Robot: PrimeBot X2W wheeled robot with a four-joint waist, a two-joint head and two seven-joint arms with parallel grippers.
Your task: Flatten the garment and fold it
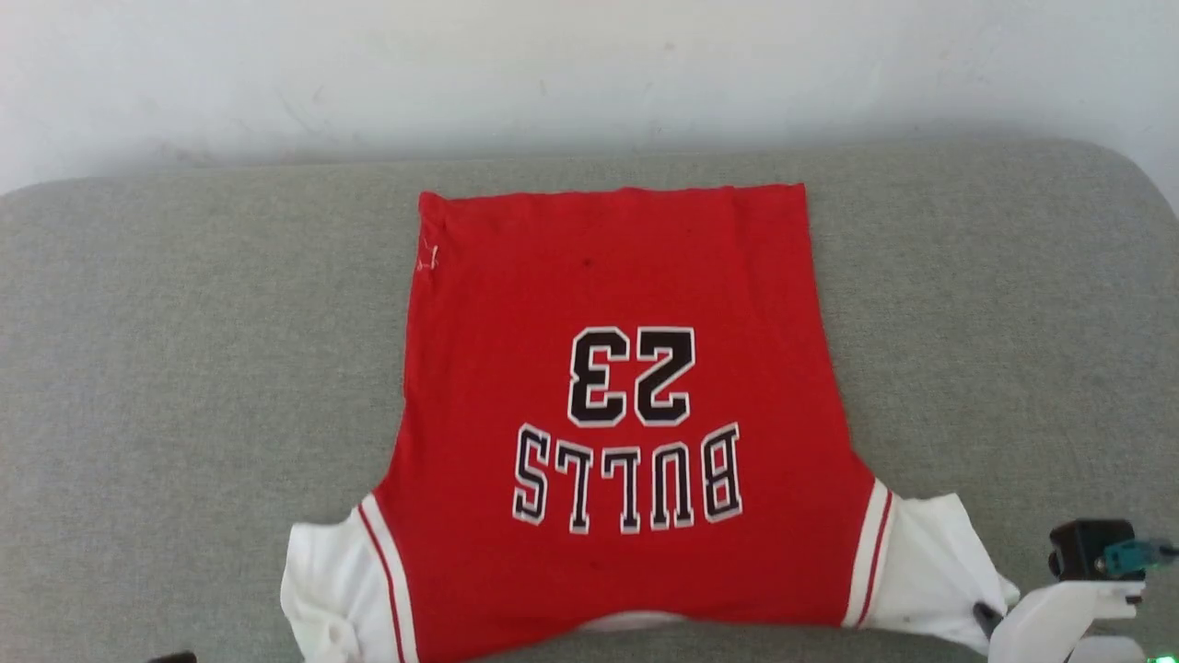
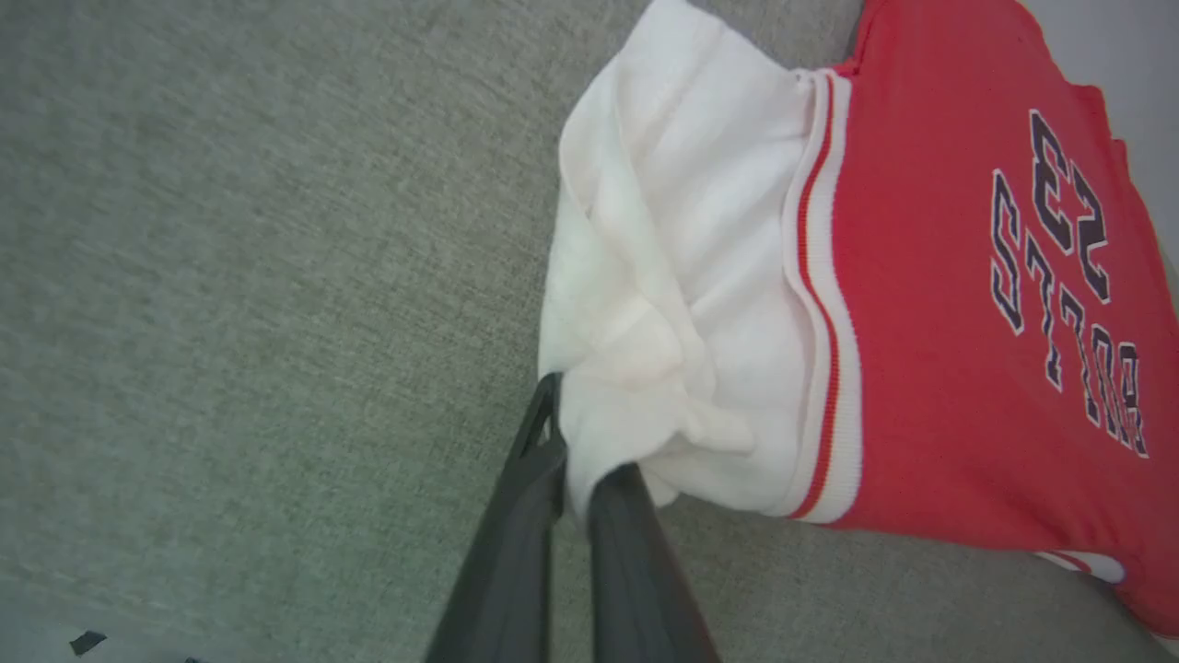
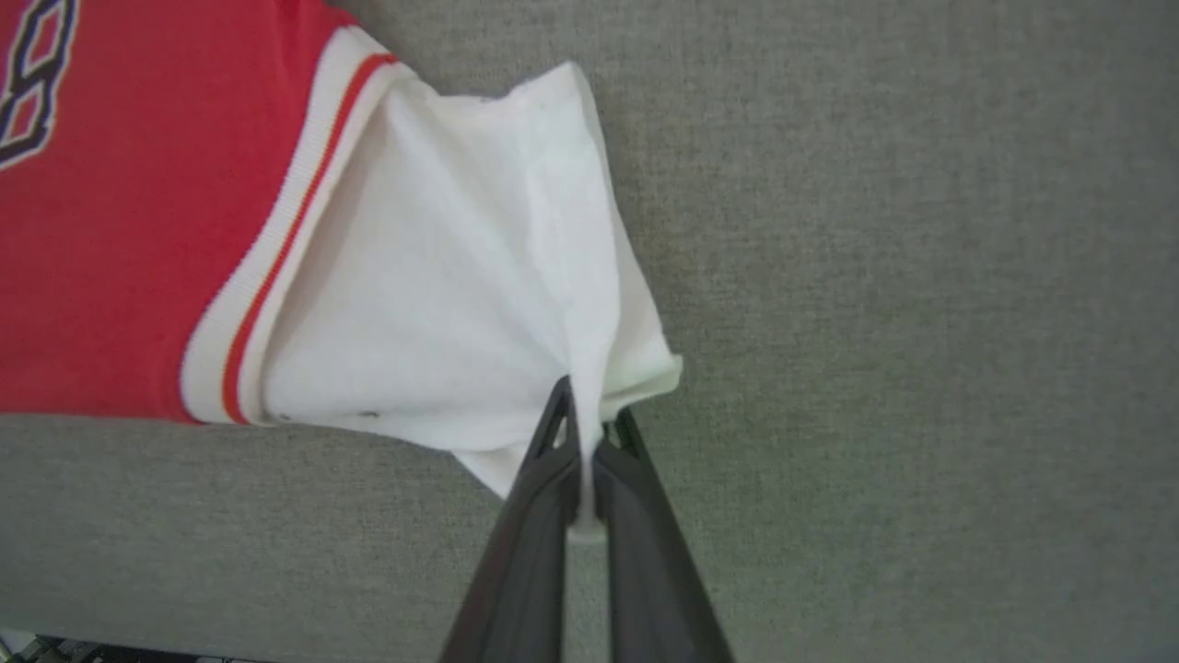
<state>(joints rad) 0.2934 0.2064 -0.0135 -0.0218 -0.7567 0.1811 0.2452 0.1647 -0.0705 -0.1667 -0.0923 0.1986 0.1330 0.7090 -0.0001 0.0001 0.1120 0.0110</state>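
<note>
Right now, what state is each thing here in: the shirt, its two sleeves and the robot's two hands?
Red Bulls 23 T-shirt: spread flat, print up, not yet folded.
Left-side white sleeve: bunched, pinched at its end.
Right-side white sleeve: drawn to a peak, pinched at its edge.
Left hand: shut on the left-side white sleeve.
Right hand: shut on the right-side white sleeve.

Head cam looked fwd & down from above, taking in most of the garment [image 1: 608, 276] on the grey cushion [image 1: 184, 368], wall [image 1: 553, 64] at top. L wrist cam sat close, aimed along the left gripper [image 2: 583, 425] at the left-side sleeve [image 2: 682, 276]; R wrist cam likewise, along the right gripper [image 3: 589, 401] at the right-side sleeve [image 3: 442, 304]. All three showed some of the print [image 1: 631, 433].
</note>
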